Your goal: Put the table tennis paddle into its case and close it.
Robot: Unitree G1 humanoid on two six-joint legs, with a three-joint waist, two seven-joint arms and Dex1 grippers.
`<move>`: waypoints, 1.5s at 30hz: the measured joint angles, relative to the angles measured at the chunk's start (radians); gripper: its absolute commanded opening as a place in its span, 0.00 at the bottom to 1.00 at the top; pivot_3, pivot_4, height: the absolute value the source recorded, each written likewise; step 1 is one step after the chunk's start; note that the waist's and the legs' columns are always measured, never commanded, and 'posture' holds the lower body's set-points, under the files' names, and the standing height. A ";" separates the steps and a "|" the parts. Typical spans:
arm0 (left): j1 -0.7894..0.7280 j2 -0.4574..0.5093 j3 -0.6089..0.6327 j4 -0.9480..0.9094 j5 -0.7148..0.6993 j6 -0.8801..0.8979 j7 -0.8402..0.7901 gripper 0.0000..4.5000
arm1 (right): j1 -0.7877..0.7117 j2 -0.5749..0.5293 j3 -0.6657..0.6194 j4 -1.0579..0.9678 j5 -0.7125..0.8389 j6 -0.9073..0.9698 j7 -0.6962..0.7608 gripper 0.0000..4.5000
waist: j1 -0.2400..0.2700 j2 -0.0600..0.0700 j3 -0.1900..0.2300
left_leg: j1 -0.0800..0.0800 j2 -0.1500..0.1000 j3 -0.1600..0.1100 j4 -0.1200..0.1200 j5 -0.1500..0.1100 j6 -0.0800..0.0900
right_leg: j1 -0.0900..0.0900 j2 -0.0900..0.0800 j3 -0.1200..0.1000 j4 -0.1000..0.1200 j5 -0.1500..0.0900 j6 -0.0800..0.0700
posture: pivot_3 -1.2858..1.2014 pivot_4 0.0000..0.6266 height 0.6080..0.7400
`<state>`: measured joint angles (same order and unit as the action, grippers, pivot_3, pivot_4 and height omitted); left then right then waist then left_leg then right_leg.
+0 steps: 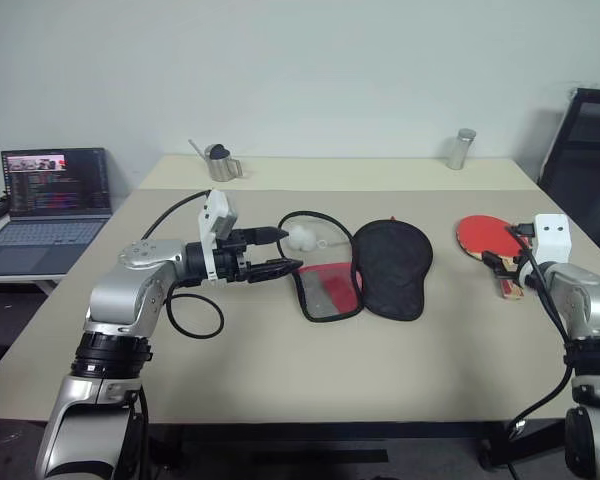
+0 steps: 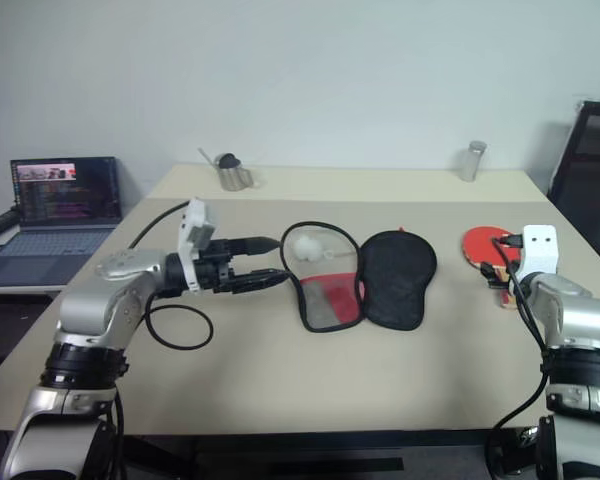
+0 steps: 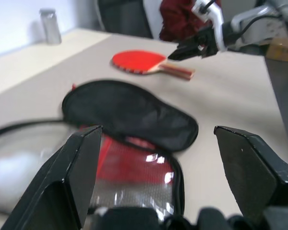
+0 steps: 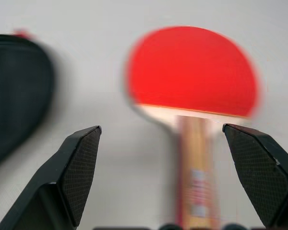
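Observation:
The table tennis paddle (image 1: 483, 235) lies flat at the table's right side, red face up, with its wooden handle (image 4: 194, 158) pointing toward the near edge. My right gripper (image 1: 507, 250) hovers over that handle, open; the fingers (image 4: 77, 172) stand wide on either side of it, apart from it. The case (image 1: 392, 268) lies unzipped and spread at the table's middle, black half on the right, red-and-mesh half (image 1: 330, 292) on the left. My left gripper (image 1: 280, 250) is open just left of the mesh half, pointing at it, with nothing between its fingers (image 3: 72, 182).
A small white object (image 1: 300, 237) is in the case's left half, and a black cable loop (image 1: 320, 215) is by my left arm, left of the case. A metal jug (image 1: 220, 163) and a metal cylinder (image 1: 462, 148) stand at the table's far edge. An open laptop (image 1: 55, 195) sits on a side table at left; a black chair (image 1: 590, 140) stands at right.

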<state>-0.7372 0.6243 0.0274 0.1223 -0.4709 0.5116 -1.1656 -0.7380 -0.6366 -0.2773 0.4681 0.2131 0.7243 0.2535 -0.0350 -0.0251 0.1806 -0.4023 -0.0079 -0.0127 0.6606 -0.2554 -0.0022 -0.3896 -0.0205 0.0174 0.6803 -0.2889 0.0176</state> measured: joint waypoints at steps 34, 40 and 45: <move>-0.056 -0.049 -0.025 0.051 0.031 -0.030 -0.007 0.91 | -0.008 0.032 0.063 0.257 -0.069 -0.125 0.082 0.29 | 0.007 0.001 0.001 | 0.000 0.000 -0.001 0.001 0.000 0.000 | 0.001 0.000 -0.001 0.000 0.000 0.000 | 0.52 0.24 1.00; -0.057 -0.045 -0.029 0.051 0.031 -0.033 -0.027 0.91 | 0.147 0.021 0.042 -0.032 -0.030 0.042 0.091 0.29 | 0.009 0.001 0.001 | 0.000 0.000 -0.001 0.001 0.000 0.000 | 0.001 0.000 -0.001 0.000 0.000 0.000 | 0.52 0.24 1.00; -0.055 -0.038 -0.035 0.048 0.031 -0.032 -0.035 0.91 | 0.288 -0.017 0.021 -0.281 0.013 0.207 0.107 0.29 | 0.012 0.001 0.001 | -0.001 0.000 -0.002 0.001 0.000 0.000 | 0.001 0.000 -0.001 0.000 0.000 0.000 | 0.52 0.24 1.00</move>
<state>-0.7926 0.5859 -0.0077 0.1707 -0.4400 0.4792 -1.2009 -0.4496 -0.6541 -0.2563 0.1873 0.2265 0.9313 0.3607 -0.0230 -0.0239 0.1812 -0.4029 -0.0079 -0.0144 0.6612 -0.2553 -0.0023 -0.3890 -0.0203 0.0164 0.6800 -0.2890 0.0179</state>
